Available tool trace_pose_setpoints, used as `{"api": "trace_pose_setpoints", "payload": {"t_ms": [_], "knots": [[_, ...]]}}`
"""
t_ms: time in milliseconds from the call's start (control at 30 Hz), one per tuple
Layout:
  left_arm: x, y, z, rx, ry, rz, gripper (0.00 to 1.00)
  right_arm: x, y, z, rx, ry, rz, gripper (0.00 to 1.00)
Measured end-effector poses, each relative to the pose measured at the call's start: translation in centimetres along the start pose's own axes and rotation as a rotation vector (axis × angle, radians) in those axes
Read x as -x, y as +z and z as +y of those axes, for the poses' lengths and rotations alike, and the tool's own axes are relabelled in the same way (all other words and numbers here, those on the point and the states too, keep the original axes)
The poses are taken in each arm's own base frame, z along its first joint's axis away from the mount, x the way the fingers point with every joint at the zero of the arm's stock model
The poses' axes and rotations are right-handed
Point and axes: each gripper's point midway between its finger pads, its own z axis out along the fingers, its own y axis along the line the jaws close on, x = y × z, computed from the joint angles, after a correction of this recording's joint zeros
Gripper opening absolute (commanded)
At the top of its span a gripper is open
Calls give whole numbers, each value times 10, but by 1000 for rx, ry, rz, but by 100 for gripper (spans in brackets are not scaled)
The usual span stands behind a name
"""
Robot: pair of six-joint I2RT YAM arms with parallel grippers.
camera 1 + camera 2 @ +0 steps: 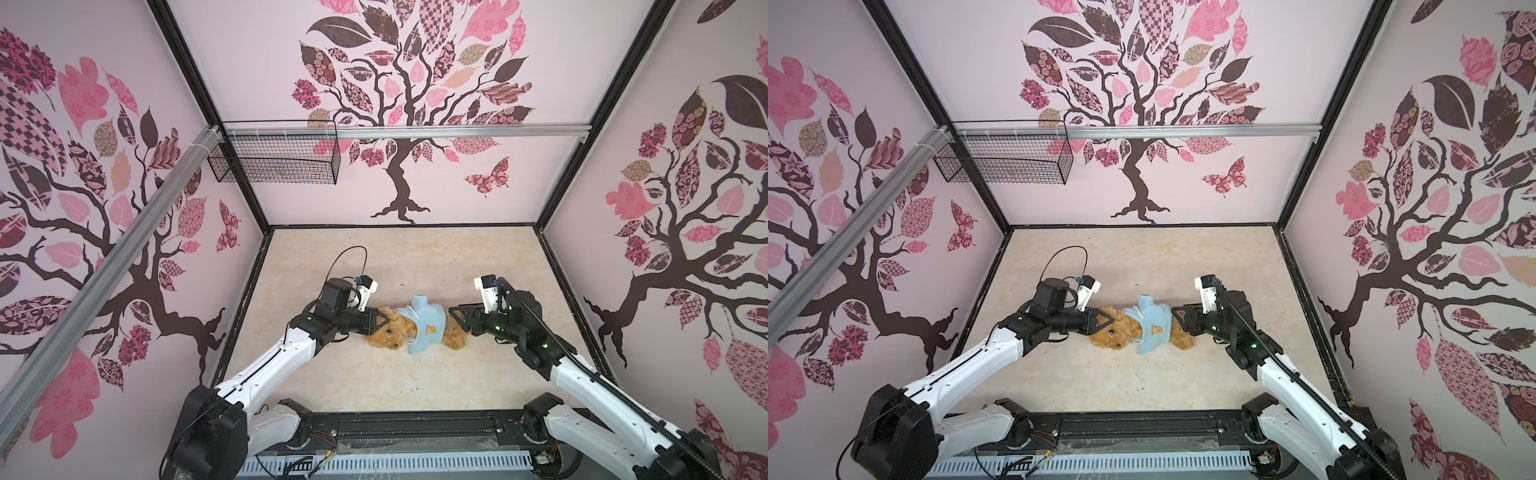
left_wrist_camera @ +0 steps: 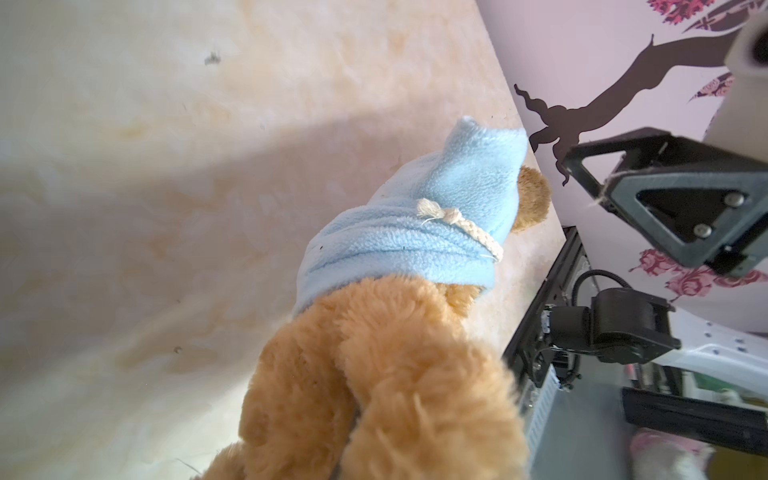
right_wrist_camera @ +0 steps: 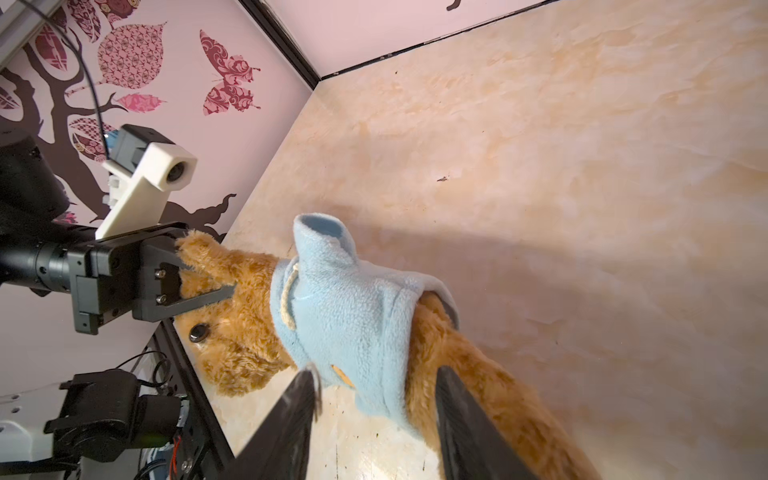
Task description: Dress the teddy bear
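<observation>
1. Table (image 1: pixel 332 374): a pale marbled surface between patterned walls. Both arms reach in from 6 o'clock.
2. Teddy bear (image 1: pixel 384 337): lies at the table's centre in both top views. It is face up, with its head toward 9 o'clock and its legs toward 3 o'clock.
3. Shirt (image 1: pixel 428 330): light-blue fleece over the bear's torso, with the orange bear-face print facing up. One open-ended sleeve sticks out toward 12 o'clock.
4. Left gripper (image 1: pixel 381 322): sits at the bear's 9 o'clock end. Its jaws are pressed together and pinch the fur of an ear (image 3: pixel 199 249), which the right wrist view shows most plainly.
5. Right gripper (image 1: pixel 454 316): sits at the bear's 3 o'clock end with its jaws partly spread and gripping nothing. In the right wrist view its dark fingers (image 3: pixel 299 415) stand on either side of the shirt's hem and the bear's legs. Whether they touch the fur cannot be told.
6. Cord (image 2: pixel 469 230): a cream braided drawstring with a knotted, frayed end, lying on the shirt's collar beside the bear's neck.
</observation>
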Motion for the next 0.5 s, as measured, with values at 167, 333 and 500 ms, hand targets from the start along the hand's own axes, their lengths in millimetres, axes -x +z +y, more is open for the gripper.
{"api": "trace_pose_setpoints", "payload": {"t_ms": [167,333,500], "knots": [[2,-9,1,27,117,-57,0,-8,21,-2,25,52,105,41],[1,-9,4,38,158,-62,0,-20,34,-6,45,104,162,33],[3,-9,3,36,185,-69,0,-16,39,-1,83,118,153,28]]}}
